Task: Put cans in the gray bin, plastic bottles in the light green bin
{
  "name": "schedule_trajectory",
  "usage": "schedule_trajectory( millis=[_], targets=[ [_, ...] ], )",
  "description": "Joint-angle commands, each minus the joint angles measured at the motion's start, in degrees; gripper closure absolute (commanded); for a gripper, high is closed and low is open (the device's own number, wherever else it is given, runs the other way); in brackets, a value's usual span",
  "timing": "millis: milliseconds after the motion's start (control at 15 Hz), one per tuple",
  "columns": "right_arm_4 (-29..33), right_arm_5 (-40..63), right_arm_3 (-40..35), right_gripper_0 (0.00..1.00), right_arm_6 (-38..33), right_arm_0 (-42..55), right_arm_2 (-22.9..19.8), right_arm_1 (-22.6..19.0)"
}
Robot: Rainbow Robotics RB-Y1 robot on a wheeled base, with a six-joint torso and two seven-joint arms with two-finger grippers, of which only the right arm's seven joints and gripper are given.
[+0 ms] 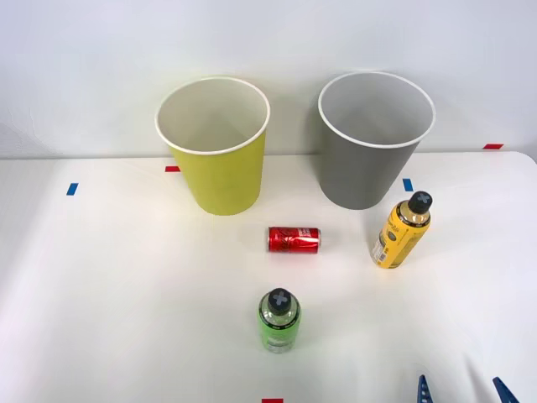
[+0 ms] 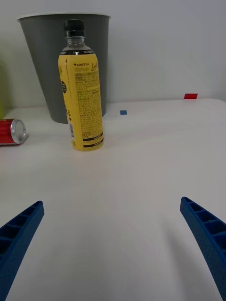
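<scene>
End effector (image 2: pixel 113 249) fingers spread apart, holding nothing, near the upright yellow-orange bottle (image 2: pixel 84 91) standing just before the gray bin (image 2: pixel 44 56)

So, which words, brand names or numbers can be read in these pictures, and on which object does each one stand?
"LINGTEA": top of the yellow bottle label, wrist view.
Remaining print on that label: too small to read.
Red can: white marks, blurred, unreadable.
Green bottle: label unreadable.
Gray bin, lime bin: no text.
Open hand: no text.
</scene>
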Motion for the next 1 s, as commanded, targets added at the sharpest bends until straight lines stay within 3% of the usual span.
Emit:
schedule_trajectory(
  millis=[67,1000],
  targets=[
    [0.0,0.0,0.0,0.0,0.0,0.0,0.0,0.0],
    [0.0,0.0,0.0,0.0,0.0,0.0,0.0,0.0]
  ],
)
